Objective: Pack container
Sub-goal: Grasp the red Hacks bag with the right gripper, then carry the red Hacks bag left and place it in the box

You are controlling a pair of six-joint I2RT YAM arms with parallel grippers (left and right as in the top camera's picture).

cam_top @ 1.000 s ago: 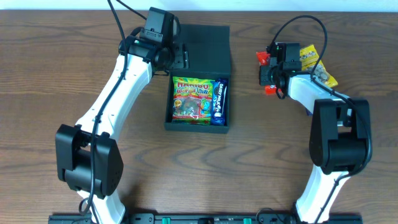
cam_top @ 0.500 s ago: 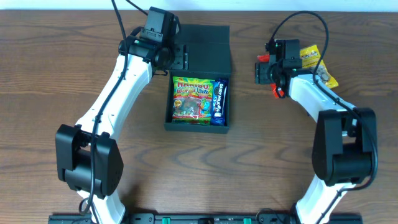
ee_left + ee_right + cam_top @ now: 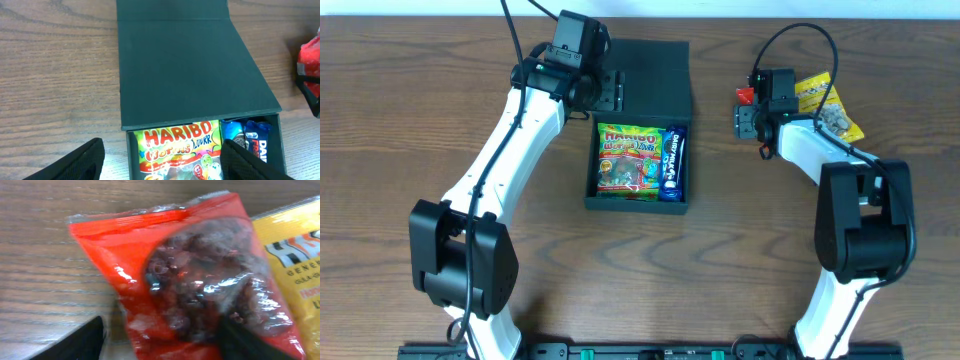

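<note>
The container (image 3: 636,204) is a dark teal box in the middle of the table, its flap lid (image 3: 185,65) lying open at the back. Inside lie a Haribo worms packet (image 3: 626,160) and a blue packet (image 3: 672,162). My left gripper (image 3: 610,92) hovers open at the lid's left edge, its jaws straddling the Haribo packet (image 3: 175,145) from above. To the right of the box, my right gripper (image 3: 752,118) is low over a red snack packet (image 3: 190,280) on the wood. Its jaws stand wide on either side of it, the left finger clear of the packet.
A yellow snack packet (image 3: 817,95) lies just right of the red one, its edge touching it in the right wrist view (image 3: 295,260). Bare wooden tabletop (image 3: 440,120) surrounds the box on the left and front.
My right gripper has stayed open and shifted slightly over the red packet. The left arm and the box contents have not moved.
</note>
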